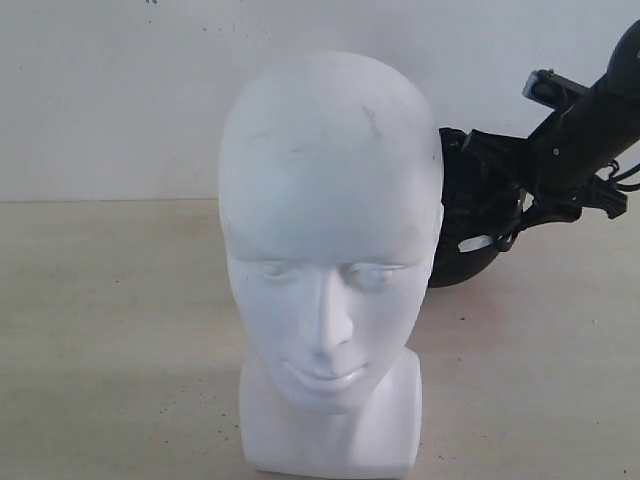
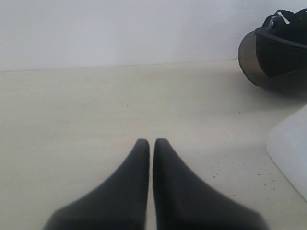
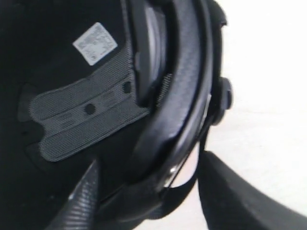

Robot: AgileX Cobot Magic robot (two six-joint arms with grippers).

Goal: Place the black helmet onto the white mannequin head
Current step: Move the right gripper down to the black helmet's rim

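Observation:
The white mannequin head (image 1: 330, 230) stands upright at the front middle of the table, facing the exterior camera; its base corner (image 2: 290, 148) shows in the left wrist view. Behind it to the right lies the black helmet (image 1: 470, 220), partly hidden by the head, its smoky visor (image 2: 249, 62) turned toward the left arm. My right gripper (image 3: 148, 165) is open and straddles the helmet's rim (image 3: 172, 96): one finger inside against the padded lining, the other outside with a strip of table showing between it and the rim. My left gripper (image 2: 151, 142) is shut and empty, low over the bare table.
The pale tabletop (image 1: 100, 330) runs back to a white wall (image 1: 120, 90). The right arm (image 1: 590, 120) reaches in from the upper right. A black strap (image 3: 182, 196) hangs under the helmet's rim.

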